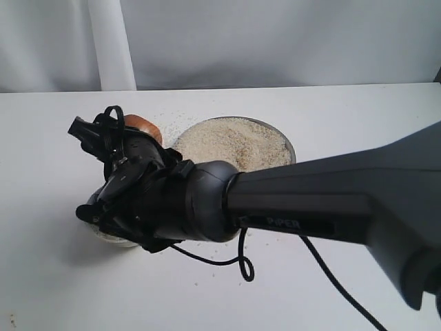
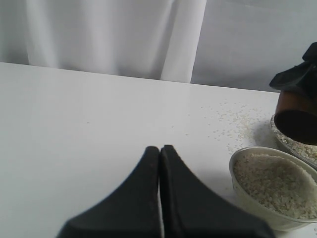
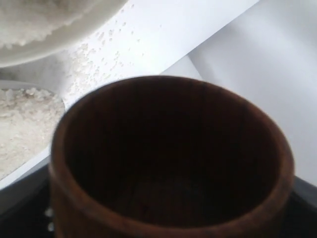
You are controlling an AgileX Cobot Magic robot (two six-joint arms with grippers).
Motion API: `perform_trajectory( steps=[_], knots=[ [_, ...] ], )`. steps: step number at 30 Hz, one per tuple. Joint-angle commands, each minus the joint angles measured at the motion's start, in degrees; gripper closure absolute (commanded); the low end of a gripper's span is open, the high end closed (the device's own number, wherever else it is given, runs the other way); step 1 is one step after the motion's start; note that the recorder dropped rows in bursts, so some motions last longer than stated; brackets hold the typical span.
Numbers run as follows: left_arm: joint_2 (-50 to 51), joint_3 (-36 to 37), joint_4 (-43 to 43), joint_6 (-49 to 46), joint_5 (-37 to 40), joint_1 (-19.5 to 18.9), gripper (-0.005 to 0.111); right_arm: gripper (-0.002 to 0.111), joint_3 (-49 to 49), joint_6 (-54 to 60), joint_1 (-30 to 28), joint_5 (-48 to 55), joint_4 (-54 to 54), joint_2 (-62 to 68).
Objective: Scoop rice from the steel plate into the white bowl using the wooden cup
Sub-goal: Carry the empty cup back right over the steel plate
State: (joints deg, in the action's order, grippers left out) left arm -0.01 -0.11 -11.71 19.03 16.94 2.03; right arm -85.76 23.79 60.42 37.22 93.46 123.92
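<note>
Okay, risk first: the right gripper (image 1: 131, 138) was clamped around the small dark-brown barrel-shaped wooden cup (image 1: 143, 127), a smooth round body, so a hard dig into the heap could probably twist it in the jaws. The cup hung at about nine o'clock of the wide shiny steel plate (image 1: 290, 145), by its rim, and looked empty inside. Off-white rice (image 1: 234, 141) was heaped high there, with loose grains already on the white table (image 1: 358, 117), so an overfilled scoop would likely shed more. The small cream-white bowl (image 2: 245, 198), part-filled, sat at roughly eight o'clock of the plate, under the arm; a low swing might knock it. The left gripper (image 2: 159, 158) was pressed together, holding nothing.
</note>
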Motion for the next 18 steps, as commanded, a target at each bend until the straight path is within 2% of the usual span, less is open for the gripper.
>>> perform_trajectory(
  steps=[1,11,15,18],
  knots=[
    [0.01,0.11,0.3,0.25,-0.5,0.31,0.107,0.108,-0.36,-1.07,-2.14,0.56,-0.16,-0.43],
    [0.01,0.11,0.3,0.25,-0.5,0.31,0.107,0.108,-0.36,-2.77,-2.27,-0.73,-1.84,-0.43],
    [0.01,0.11,0.3,0.25,-0.5,0.31,0.107,0.108,-0.36,-3.8,-2.27,-1.11,-6.02,-0.43],
    [0.01,0.11,0.3,0.25,-0.5,0.31,0.107,0.108,-0.36,-10.4,-2.27,-1.94,-6.67,-0.43]
  ],
)
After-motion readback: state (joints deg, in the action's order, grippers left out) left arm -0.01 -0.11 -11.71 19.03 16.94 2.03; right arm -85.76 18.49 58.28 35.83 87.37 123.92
